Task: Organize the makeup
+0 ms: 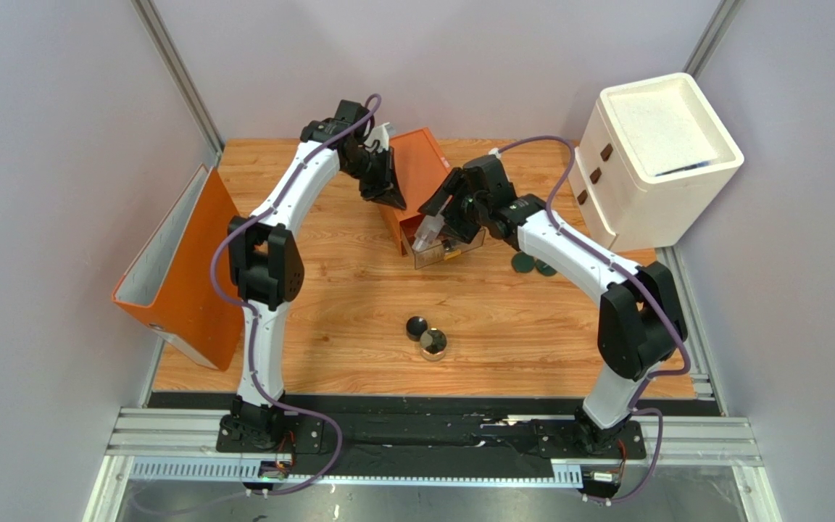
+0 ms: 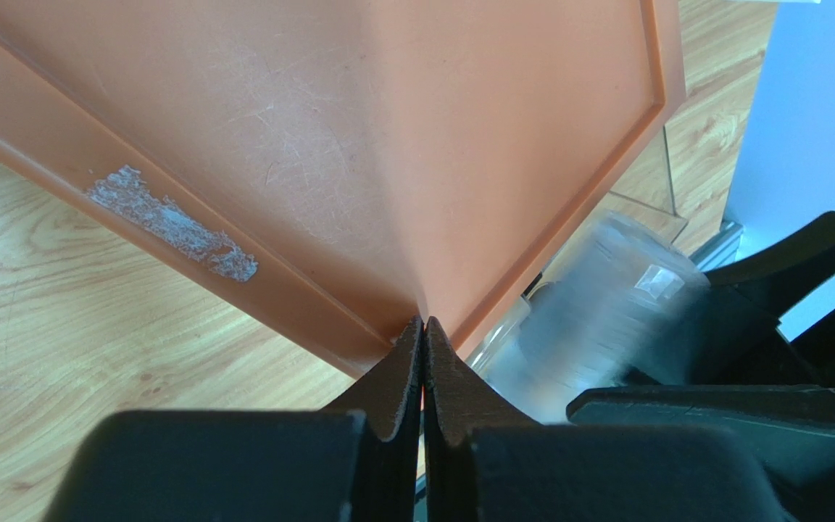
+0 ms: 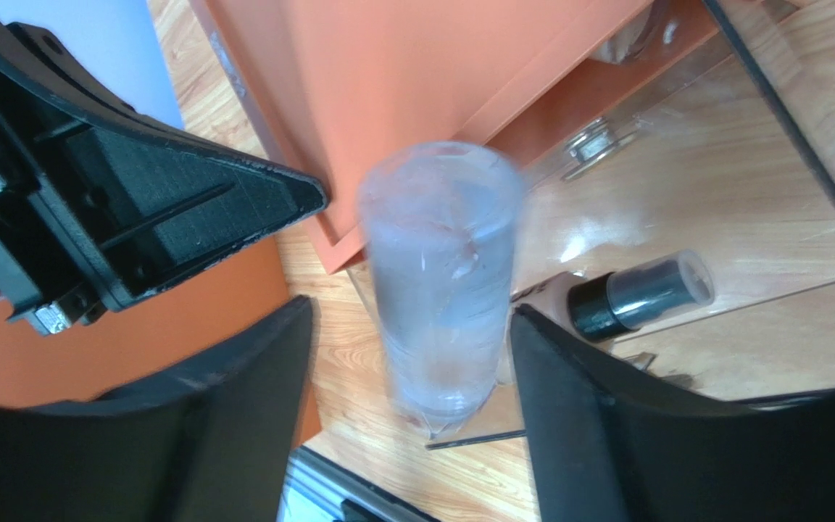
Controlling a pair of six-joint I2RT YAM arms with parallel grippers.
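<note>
Pressing clenched left end effector (image 2: 423,326) on orange box (image 2: 389,163), likely steadying it; right end effector (image 3: 411,318), spread, is seemingly dropping clear tube (image 3: 442,261) into drawer (image 3: 705,207).

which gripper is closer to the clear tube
Right. The right gripper straddles the clear tube; the left gripper sits closed at the orange box corner, beside it.

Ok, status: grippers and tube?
Left gripper shut against orange box. Right gripper open, clear tube between jaws, gaps both sides. Tan tube in clear drawer.
</note>
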